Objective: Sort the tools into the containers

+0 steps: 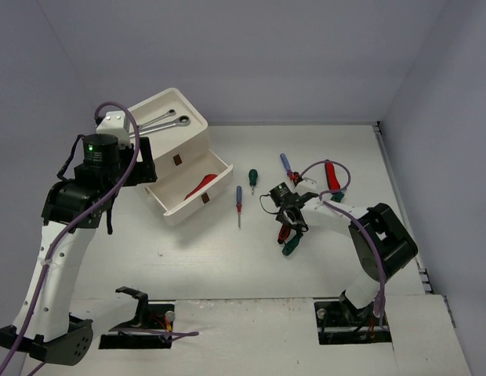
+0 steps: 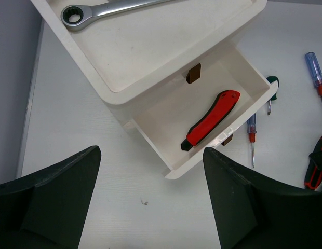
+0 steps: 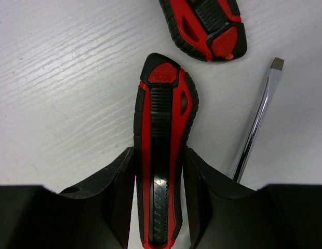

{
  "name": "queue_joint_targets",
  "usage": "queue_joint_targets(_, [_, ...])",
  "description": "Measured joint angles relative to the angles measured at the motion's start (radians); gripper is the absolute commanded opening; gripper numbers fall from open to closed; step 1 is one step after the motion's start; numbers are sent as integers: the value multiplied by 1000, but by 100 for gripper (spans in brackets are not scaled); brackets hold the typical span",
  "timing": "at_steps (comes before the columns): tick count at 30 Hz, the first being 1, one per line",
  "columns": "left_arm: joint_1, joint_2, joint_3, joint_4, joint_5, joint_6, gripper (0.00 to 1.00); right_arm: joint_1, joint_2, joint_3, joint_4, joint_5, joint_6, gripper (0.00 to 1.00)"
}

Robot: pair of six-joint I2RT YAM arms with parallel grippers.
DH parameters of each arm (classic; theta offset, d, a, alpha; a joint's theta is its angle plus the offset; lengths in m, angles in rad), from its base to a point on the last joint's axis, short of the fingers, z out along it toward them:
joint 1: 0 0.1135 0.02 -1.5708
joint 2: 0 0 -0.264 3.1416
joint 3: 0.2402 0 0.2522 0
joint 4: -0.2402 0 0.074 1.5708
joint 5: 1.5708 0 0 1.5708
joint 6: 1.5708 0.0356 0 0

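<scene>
My right gripper is shut on a red-black utility knife, which lies on the table; a second one lies just beyond. In the top view this gripper is right of centre. The white containers stand at the back left, with silver ratchet wrenches in the top tray. One drawer is pulled out, and a red-black tool lies in it. My left gripper hangs open above the table, just in front of that drawer's corner, holding nothing.
A steel screwdriver shaft lies right beside my right fingers; its green handle shows below the gripper. A slim blue-and-red screwdriver, a stubby green one, a blue-handled one and red-handled cutters lie on the table.
</scene>
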Motion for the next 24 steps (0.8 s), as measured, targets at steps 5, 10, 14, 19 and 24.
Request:
queue_joint_targets(5, [0, -4, 0, 0, 0, 0, 77, 2, -5, 2, 4, -19, -1, 0])
queue_joint_targets(10, [0, -4, 0, 0, 0, 0, 77, 26, -61, 44, -19, -42, -5, 0])
queue_joint_targets(14, [0, -3, 0, 0, 0, 0, 77, 91, -96, 202, -31, -41, -8, 0])
queue_joint_targets(19, [0, 0, 0, 0, 0, -2, 77, 202, -46, 504, -10, -35, 2, 3])
queue_joint_targets(24, [0, 4, 0, 0, -2, -7, 77, 252, 172, 827, 30, -69, 36, 24])
